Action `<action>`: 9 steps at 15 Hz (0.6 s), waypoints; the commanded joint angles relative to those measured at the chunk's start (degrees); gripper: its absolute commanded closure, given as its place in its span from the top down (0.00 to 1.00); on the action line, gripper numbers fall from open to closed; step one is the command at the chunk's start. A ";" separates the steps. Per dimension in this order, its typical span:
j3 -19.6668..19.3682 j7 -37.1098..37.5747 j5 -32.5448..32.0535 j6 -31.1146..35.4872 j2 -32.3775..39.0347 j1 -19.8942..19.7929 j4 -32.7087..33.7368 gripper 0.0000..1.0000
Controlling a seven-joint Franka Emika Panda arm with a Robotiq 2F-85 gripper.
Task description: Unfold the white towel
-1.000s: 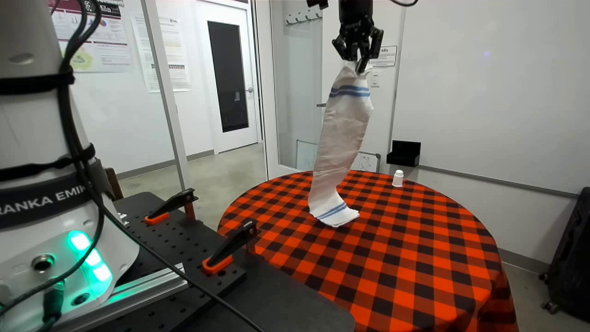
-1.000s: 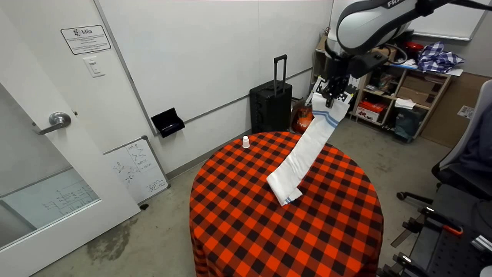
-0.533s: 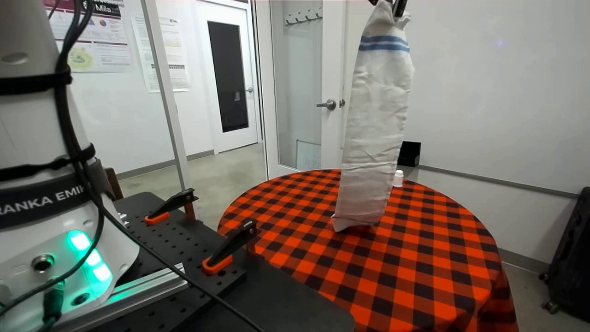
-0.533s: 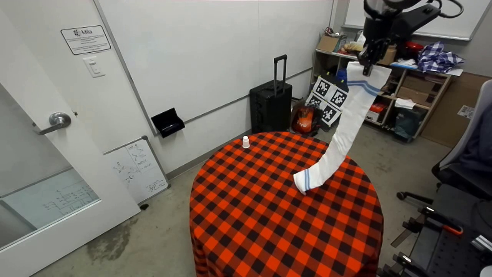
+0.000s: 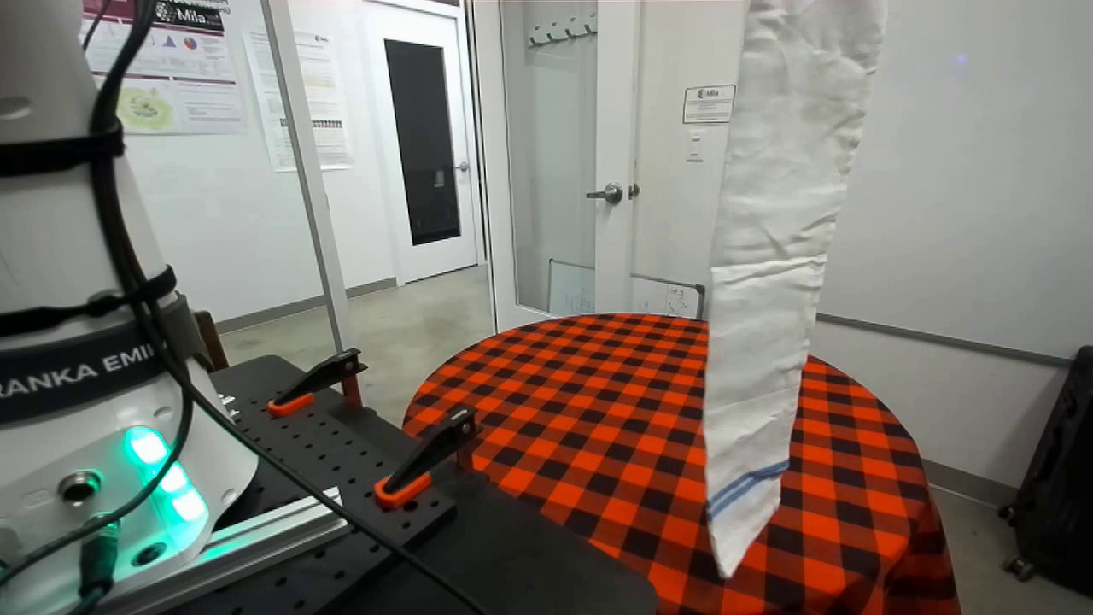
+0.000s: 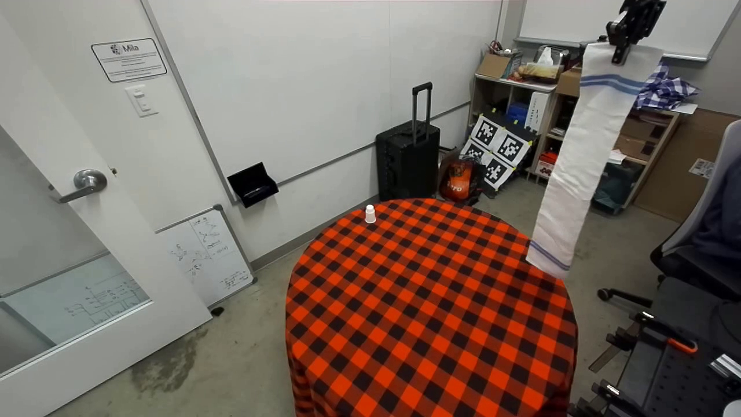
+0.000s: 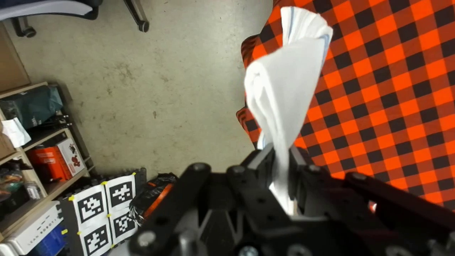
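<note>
Red-and-black checked cloth covers the round tabletop and drapes over its edge. In an exterior view, a whiteboard spans the background, and a wheeled black case stands beyond the tabletop. A small white container stands upright near the rim, well apart from the white towel. A perforated black plate is located just beside the tabletop; clamps mounted on it point toward the cloth. A chair stands near the plate.

The tool grips the upper end of the towel, with fabric pinched inside it. The towel hangs near the tabletop's edge as a long, narrow strip, folded lengthwise; blue stripes cross it near both ends. In the wrist view, several layers are visible along one side. The lower end appears against the cloth, close to its edge; contact between the two cannot be determined.

Gray floor separates the cloth edge from the shelving in the wrist view. This floor area borders the towel's side of the tabletop. On the tabletop, a broad stretch of checked cloth lies between the towel and the container.
</note>
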 commanded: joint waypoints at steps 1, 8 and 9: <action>-2.03 -3.88 0.32 -4.51 -1.15 -1.22 4.34 0.02; -3.59 -2.75 5.43 1.07 0.73 -1.17 3.96 0.02; -3.50 -2.69 6.97 1.78 0.85 -1.00 3.75 0.02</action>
